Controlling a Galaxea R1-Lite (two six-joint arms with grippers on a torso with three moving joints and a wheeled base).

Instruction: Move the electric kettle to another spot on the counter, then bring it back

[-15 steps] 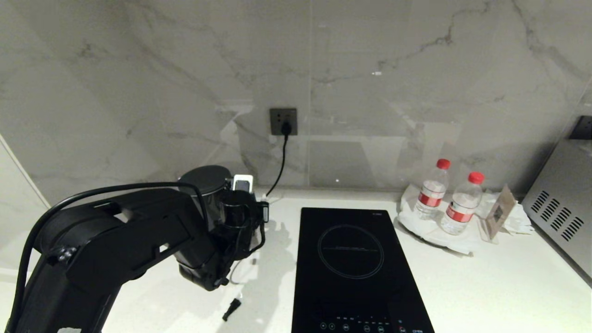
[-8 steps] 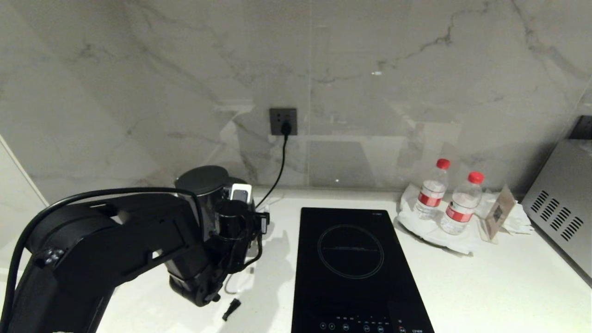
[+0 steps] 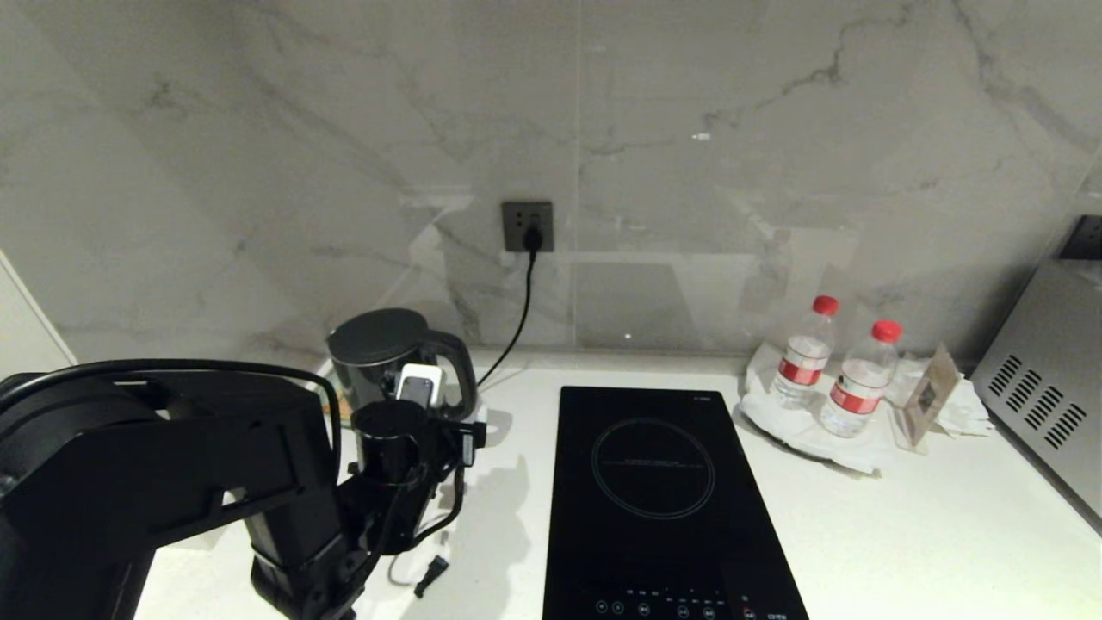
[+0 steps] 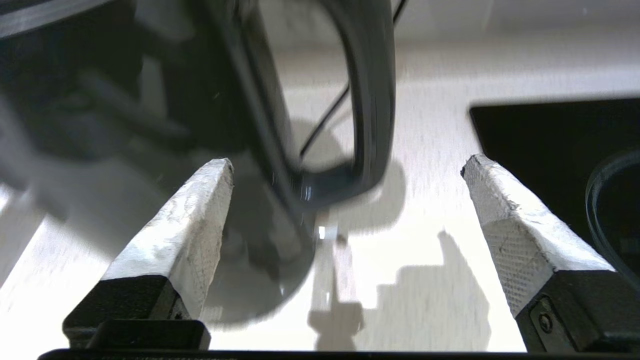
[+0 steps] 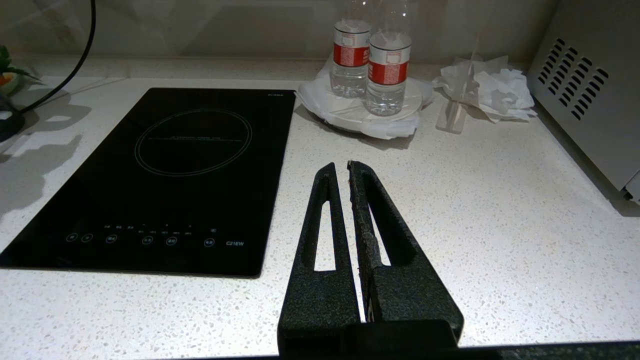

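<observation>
White speckled surface (image 3: pixel 861 534) carries the electric kettle (image 3: pixel 379 357); left pincer (image 4: pixel 347 167) gapes wide near its handle. Release looks done; next, withdraw clear.

Left arm (image 3: pixel 172 465): bulky matte black, looping black cable.
Left gripper (image 4: pixel 347 167): worn white textured pads, black mounts.
Right gripper (image 5: pixel 345 172): slotted rough black fingers.

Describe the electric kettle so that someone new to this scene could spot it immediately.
Find the wall socket in the marble backsplash and follow its black cord down-left to the counter. There, left of the black hob, stands the electric kettle: the only tall glossy black jug, with a flat lid and loop handle.
</observation>
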